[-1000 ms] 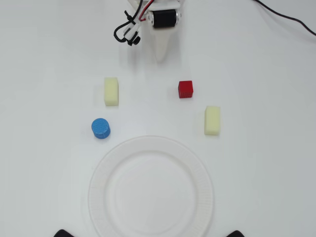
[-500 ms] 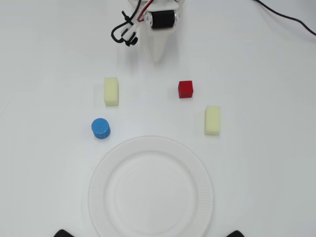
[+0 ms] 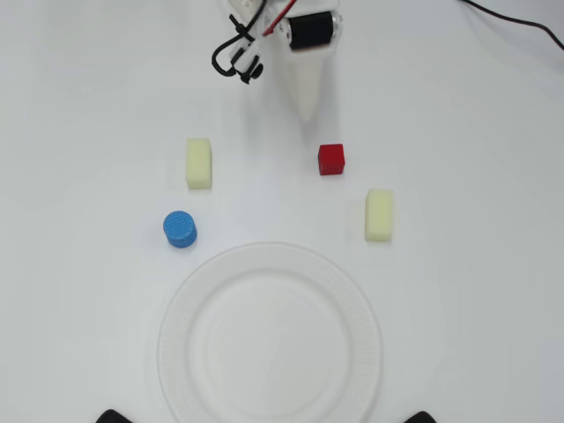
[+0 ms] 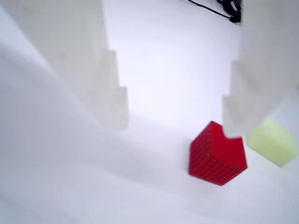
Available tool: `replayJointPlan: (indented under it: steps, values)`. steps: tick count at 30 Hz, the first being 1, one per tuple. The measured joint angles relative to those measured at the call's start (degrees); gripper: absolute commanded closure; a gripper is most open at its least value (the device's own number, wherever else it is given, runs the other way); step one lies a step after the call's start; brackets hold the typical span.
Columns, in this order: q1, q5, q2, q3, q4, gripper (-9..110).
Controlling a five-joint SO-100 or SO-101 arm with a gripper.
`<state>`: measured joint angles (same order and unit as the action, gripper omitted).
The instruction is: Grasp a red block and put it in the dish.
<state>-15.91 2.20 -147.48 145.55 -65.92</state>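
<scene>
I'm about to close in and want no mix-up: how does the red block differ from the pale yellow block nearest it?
The red block is a small cube; the pale yellow block is oblong, longer than wide. The red block is vivid and finely gridded in the wrist view; the pale yellow block looks smoother. In the overhead view the red block lies nearer the gripper, and the pale yellow block nearer the dish. Both rest flat on the table, untouched.

You have nothing to read here: no lettering, labels, brands, numbers or signs show in either view.
</scene>
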Motion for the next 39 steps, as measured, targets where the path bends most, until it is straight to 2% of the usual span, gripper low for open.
replayJointPlan:
  steps: [8,18,28,32,35,36,39]
  values:
    - [-8.3,-7.7,16.6,-5.8,5.7,75]
    - [-8.3,-9.5,33.0,-15.6,10.2,75]
    - [-7.6,-9.4,42.6,-16.3,16.3,77]
    - [-7.2,-9.4,45.1,-16.7,18.5,82]
    - [-7.2,-9.4,46.7,-18.2,18.8,92]
    - [-7.2,-9.4,47.0,-18.5,19.0,99]
    - [-7.2,-9.4,47.2,-19.0,19.0,101]
